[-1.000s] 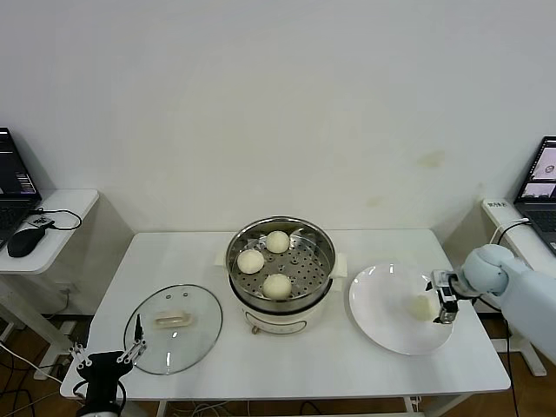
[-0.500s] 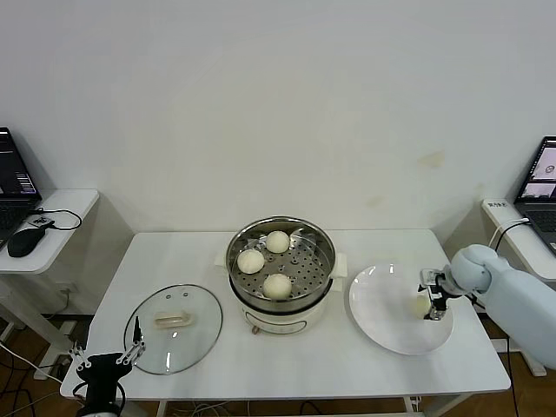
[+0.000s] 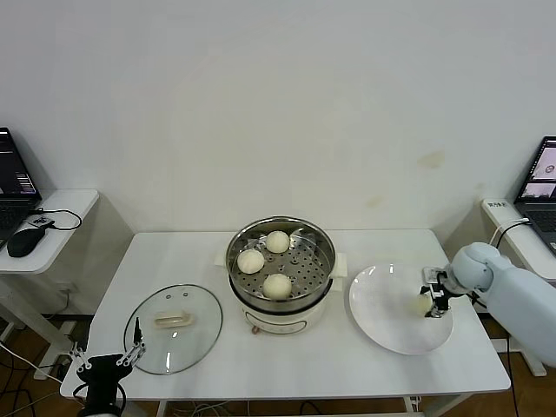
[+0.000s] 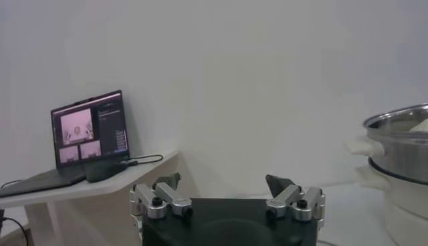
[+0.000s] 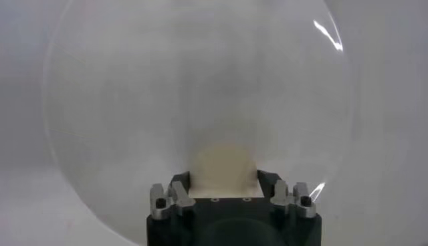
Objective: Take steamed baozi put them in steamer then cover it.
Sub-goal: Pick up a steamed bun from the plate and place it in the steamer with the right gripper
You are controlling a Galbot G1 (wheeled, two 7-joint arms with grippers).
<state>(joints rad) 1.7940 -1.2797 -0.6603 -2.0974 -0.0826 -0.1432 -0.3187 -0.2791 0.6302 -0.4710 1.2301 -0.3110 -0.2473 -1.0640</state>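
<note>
Three steamed baozi (image 3: 277,285) lie on the perforated tray of the steamer (image 3: 323,252) at the table's middle. A fourth baozi (image 3: 422,305) rests on the white plate (image 3: 382,304) to the steamer's right. My right gripper (image 3: 432,294) is down on the plate with its fingers closed against both sides of this baozi. The right wrist view shows the baozi (image 5: 224,164) held between the jaws of the right gripper (image 5: 224,180) over the plate (image 5: 200,87). The cover (image 3: 174,328) lies flat at the front left. My left gripper (image 3: 106,360) is open, parked above the front left corner.
The left wrist view shows the open left gripper (image 4: 224,184), the steamer's side (image 4: 401,154) and a side table with a laptop (image 4: 87,130). Another laptop (image 3: 543,187) stands on a stand at the far right. The wall runs behind the table.
My right gripper has moved a little left and farther in over the plate, onto the baozi there. The left arm, the cover and the steamer have not moved.
</note>
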